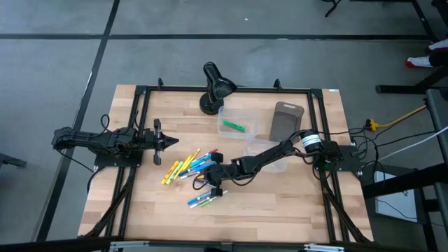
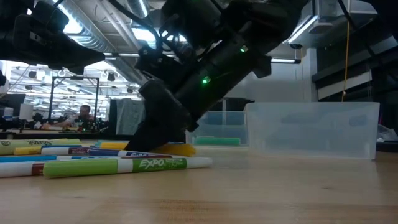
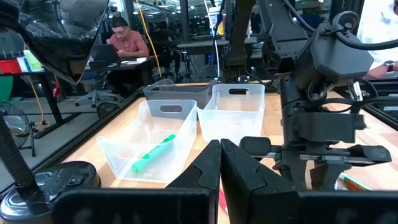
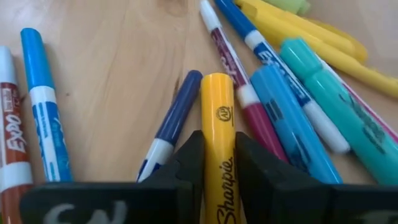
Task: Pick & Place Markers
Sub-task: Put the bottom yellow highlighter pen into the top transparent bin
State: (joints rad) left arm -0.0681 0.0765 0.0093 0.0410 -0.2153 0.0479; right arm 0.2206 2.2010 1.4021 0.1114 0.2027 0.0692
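Several markers lie loose on the wooden table in a pile (image 1: 185, 166), with more nearer the front edge (image 1: 203, 200). My right gripper (image 4: 217, 155) reaches down into the pile from the table's right and is shut on a yellow Sharpie marker (image 4: 217, 118). Blue, red and teal markers (image 4: 292, 124) lie close around it. In the low view my right gripper (image 2: 158, 134) stands just behind a green Expo marker (image 2: 124, 165). One green marker (image 3: 152, 155) lies in a clear bin (image 1: 240, 119). My left gripper (image 1: 162, 141) hovers shut at the table's left. My right gripper pinches the yellow marker's barrel (image 4: 217, 146) between its two fingers (image 4: 188, 158), one on each long side. It comes slanting down from the table's right. The marker runs on ahead between the fingers, its far end pointing away. Whether that end is clear of the table I cannot tell.
A second clear bin (image 1: 269, 155) stands beside my right arm, and a grey-brown tray (image 1: 287, 119) lies behind it. A black desk lamp (image 1: 213, 87) stands at the far edge. Bare wood shows at the table's near right (image 1: 280, 210).
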